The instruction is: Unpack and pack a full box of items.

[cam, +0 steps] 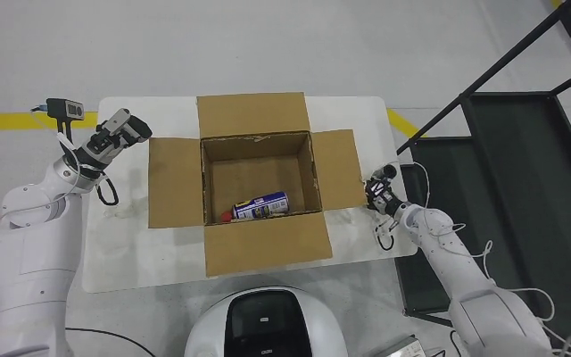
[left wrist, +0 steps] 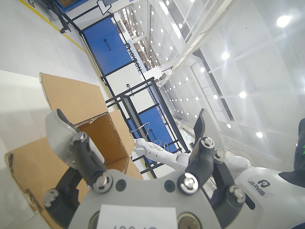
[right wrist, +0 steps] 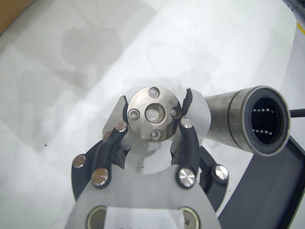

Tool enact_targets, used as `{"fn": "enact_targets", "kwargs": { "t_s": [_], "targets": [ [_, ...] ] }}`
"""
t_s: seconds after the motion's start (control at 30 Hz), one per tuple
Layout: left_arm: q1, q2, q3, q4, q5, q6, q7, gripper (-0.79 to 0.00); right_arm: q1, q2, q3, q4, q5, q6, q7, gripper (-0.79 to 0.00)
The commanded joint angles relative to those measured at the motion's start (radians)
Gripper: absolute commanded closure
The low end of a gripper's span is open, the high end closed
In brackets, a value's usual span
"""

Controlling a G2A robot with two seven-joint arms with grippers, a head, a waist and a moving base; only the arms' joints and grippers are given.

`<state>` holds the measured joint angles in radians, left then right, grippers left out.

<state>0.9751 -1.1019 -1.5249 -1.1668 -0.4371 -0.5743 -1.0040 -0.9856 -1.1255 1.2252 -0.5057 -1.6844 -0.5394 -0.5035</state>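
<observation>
Now our right gripper (right wrist: 155,95) clamps a metal disc (right wrist: 153,117) right of the box (cam: 254,116); our left gripper (left wrist: 128,113) gapes.

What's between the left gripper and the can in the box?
The box's left flap and left wall lie between the open left gripper and the can. From above, nothing visible covers the can.

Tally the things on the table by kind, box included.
cardboard box: 1
labelled can: 1
round metal flange: 1
metal bearing sleeve: 1
Total: 4
</observation>
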Motion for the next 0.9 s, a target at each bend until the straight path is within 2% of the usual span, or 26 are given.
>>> {"fn": "enact_targets", "kwargs": {
  "t_s": [0.0, 0.23, 0.6, 0.77, 0.83, 0.87],
  "targets": [
    [0.000, 0.000, 0.000, 0.000, 0.000, 0.000, 0.000, -0.785, 0.008, 0.004, -0.005, 0.016, -0.019, 0.008, -0.051, 0.000],
    [0.000, 0.000, 0.000, 0.000, 0.000, 0.000, 0.000, -0.785, 0.035, 0.015, -0.015, 0.048, -0.048, -0.004, -0.180, 0.000],
    [0.000, 0.000, 0.000, 0.000, 0.000, 0.000, 0.000, -0.785, 0.042, 0.029, -0.024, 0.000, -0.070, 0.008, -0.288, 0.000],
    [0.000, 0.000, 0.000, 0.000, 0.000, 0.000, 0.000, -0.785, 0.011, 0.061, 0.027, -0.118, -0.046, -0.047, -0.320, 0.000],
    [0.000, 0.000, 0.000, 0.000, 0.000, 0.000, 0.000, -0.785, -0.029, 0.085, 0.076, -0.251, -0.033, -0.092, -0.309, 0.000],
    [0.000, 0.000, 0.000, 0.000, 0.000, 0.000, 0.000, -0.785, -0.076, 0.102, 0.118, -0.364, -0.019, -0.118, -0.281, 0.000]
  ]
}}
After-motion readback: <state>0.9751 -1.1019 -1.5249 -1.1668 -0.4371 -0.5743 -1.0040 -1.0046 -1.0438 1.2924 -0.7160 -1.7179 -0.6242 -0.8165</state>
